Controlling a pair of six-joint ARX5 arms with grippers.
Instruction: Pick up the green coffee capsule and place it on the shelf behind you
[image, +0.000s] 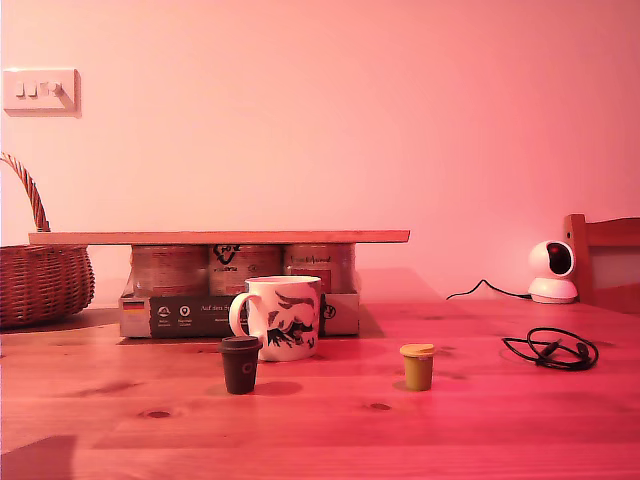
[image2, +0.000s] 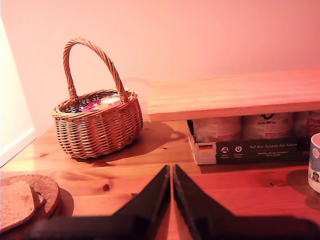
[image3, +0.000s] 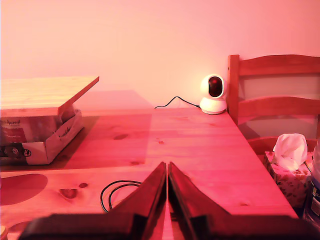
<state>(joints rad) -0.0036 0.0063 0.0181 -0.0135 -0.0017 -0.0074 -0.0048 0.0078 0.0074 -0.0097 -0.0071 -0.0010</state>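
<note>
Standing upright on the knotty wooden tabletop (image: 480, 420), the small olive-green coffee capsule (image: 417, 367) waits apart from the white printed mug (image: 282, 317); my first gripper (image2: 171, 200) and my second gripper (image3: 167, 197) are both pinched closed, empty; grabbing the dark brown-black capsule (image: 240, 364) beside that mug looks the likeliest slip.

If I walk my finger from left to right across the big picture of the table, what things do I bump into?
In the exterior view, left to right: wicker basket → dark capsule → mug → green coffee capsule → black cable → small white camera.
</note>
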